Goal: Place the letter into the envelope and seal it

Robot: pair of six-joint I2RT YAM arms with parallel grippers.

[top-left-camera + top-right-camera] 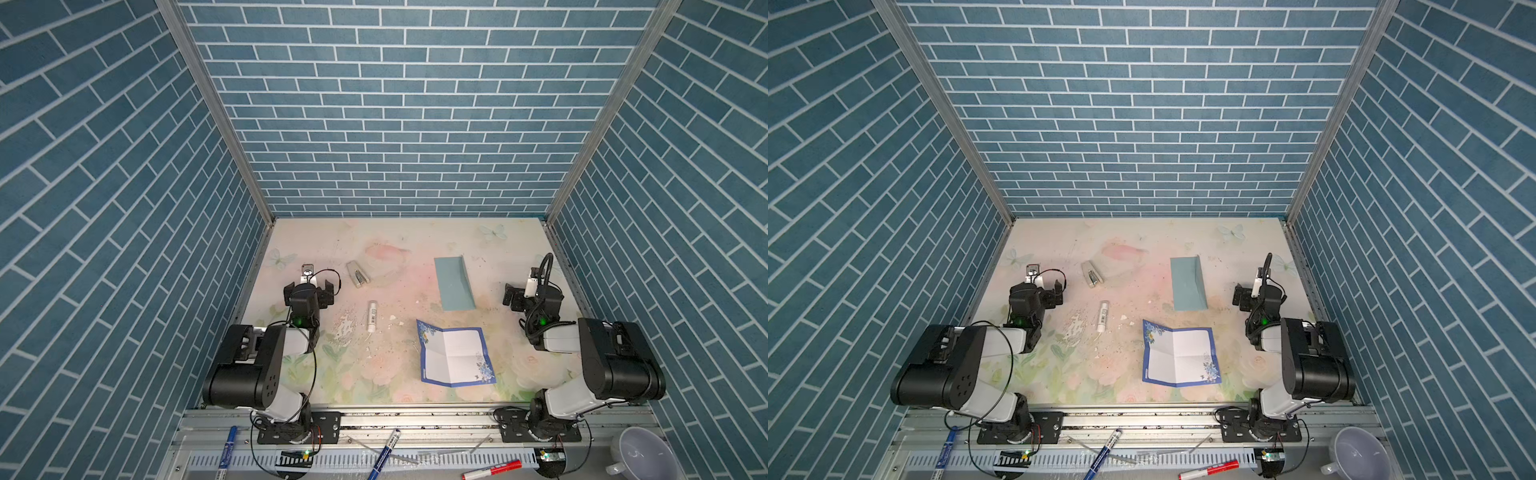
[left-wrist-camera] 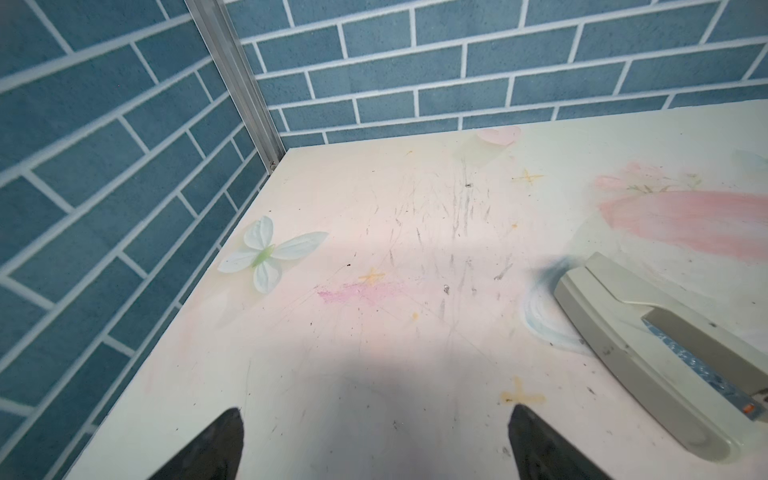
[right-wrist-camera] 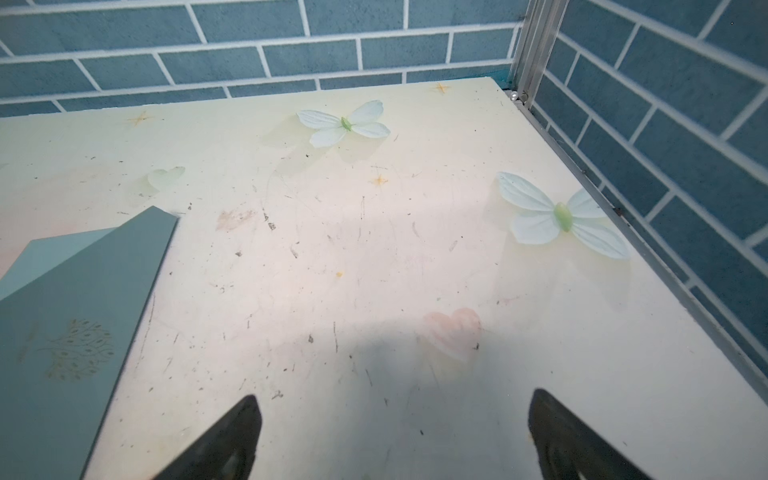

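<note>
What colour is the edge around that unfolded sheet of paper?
The letter has a dark blue border, clearest in a top view.

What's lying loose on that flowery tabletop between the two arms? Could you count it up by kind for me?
letter: 1
envelope: 1
stapler: 1
white tube: 1
Total: 4

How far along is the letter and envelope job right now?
Nothing looks done: the letter lies unfolded, apart from the envelope. Nothing in hand: the left gripper and right gripper are both open and empty. Left: probably fold the letter, insert it, seal the envelope.
</note>
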